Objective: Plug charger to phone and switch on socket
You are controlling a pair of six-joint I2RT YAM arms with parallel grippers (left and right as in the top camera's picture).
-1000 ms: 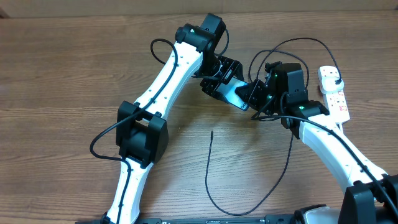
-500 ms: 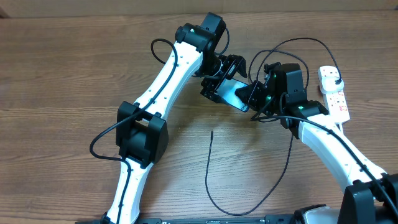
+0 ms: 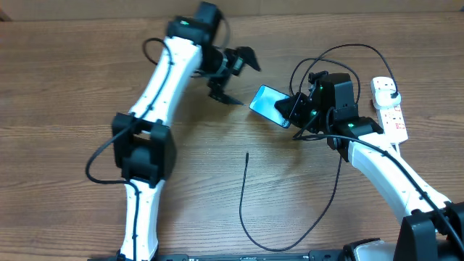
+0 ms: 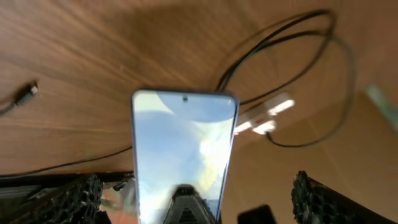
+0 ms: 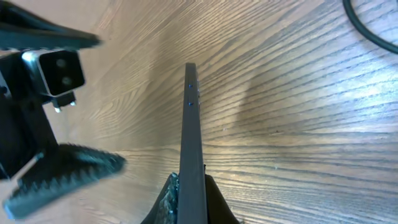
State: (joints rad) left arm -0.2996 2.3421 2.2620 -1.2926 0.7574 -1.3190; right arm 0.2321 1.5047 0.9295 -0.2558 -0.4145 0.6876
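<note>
While the right gripper [image 3: 288, 109] has its 2 fingers clamped on 1 short end of the slim, dark-edged smartphone with the pale blue screen [image 3: 270, 104], holding it tilted above the brown wooden table [image 3: 72, 87], the left gripper [image 3: 238, 76] hangs near it, jaws wide apart and empty. The step in hand looks like presenting the phone; plugging is not yet begun. Next, the left gripper must fetch the small connector tip [image 3: 247, 155] of the long thin black charger cable [image 3: 243, 192], lying loose on the table, apart from both grippers. 1 snag: the front-camera dot sits at the phone's free end, so the port is probably buried in the right grip. The white elongated power strip [image 3: 391, 112] lies just beyond the right arm.
</note>
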